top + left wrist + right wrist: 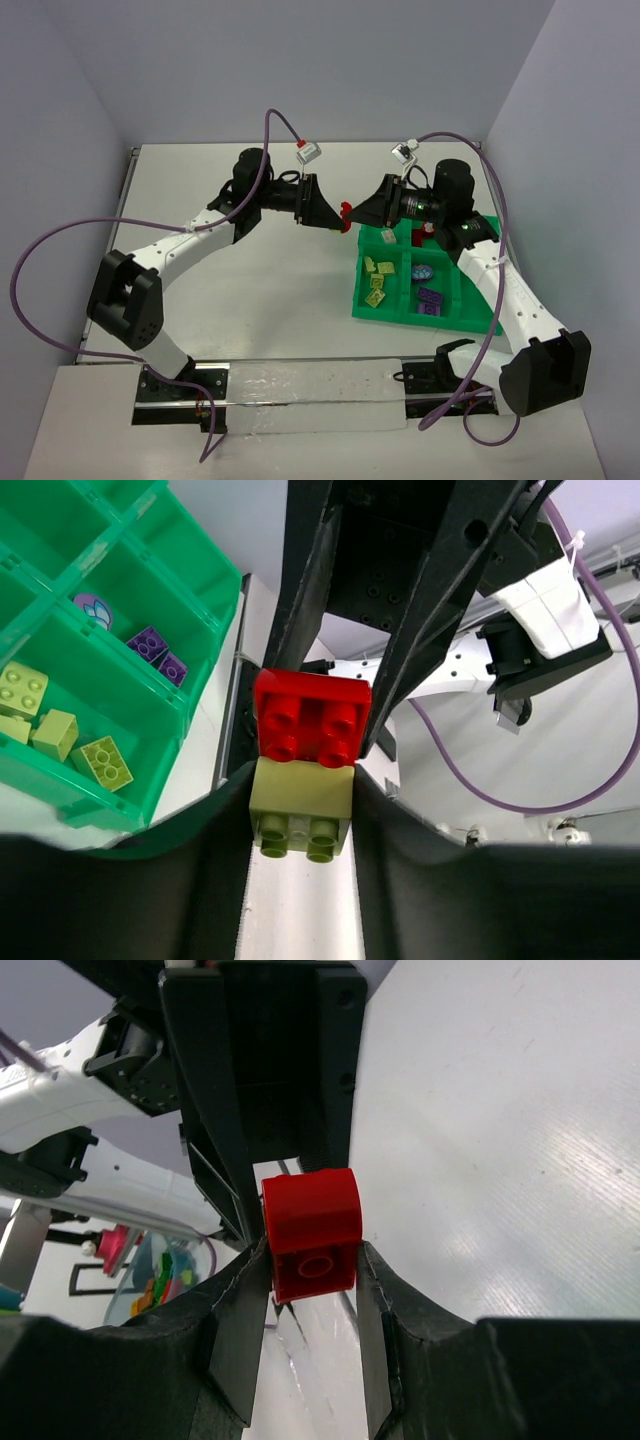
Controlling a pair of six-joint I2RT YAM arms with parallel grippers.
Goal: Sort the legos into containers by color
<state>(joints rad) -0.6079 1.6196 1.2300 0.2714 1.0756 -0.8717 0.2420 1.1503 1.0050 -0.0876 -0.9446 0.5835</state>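
Observation:
Above the table's middle, my two grippers meet tip to tip over a stack of two legos. My left gripper is shut on a pale yellow-green brick, which touches both fingers. A red brick is stuck to its far end. My right gripper is shut on that red brick, and the yellow-green one is hidden behind it there. From above, the red brick and a bit of the yellow-green one show between the left gripper and the right gripper. The green tray of containers lies just right of them.
The tray's compartments hold several yellow-green bricks, purple bricks and a round blue-and-white piece. Something red lies in a far compartment under the right arm. White cable plugs and purple cables hang over both arms.

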